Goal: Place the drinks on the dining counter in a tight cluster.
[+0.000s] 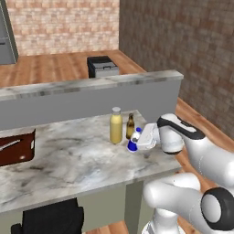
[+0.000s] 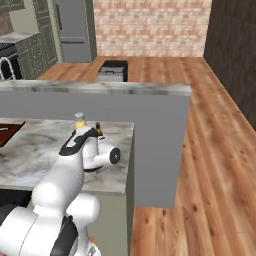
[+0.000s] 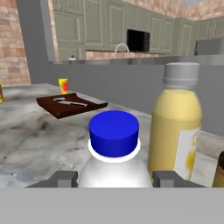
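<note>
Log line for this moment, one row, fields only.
gripper: around small blue-capped bottle, grip unclear | yellow bottle: upright beside it | brown bottle: upright | dining counter: drinks clustered

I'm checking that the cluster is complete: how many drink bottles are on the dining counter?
3, grouped near its right end: the yellow bottle, the brown bottle beside it, and the blue-and-white bottle in front, between the gripper fingers.

The arm [image 2: 80, 155] reaches over the counter [image 2: 30, 150] near its right edge, hiding most of the yellow bottle [image 2: 79, 119] and brown bottle [image 2: 98, 129] behind it.
</note>
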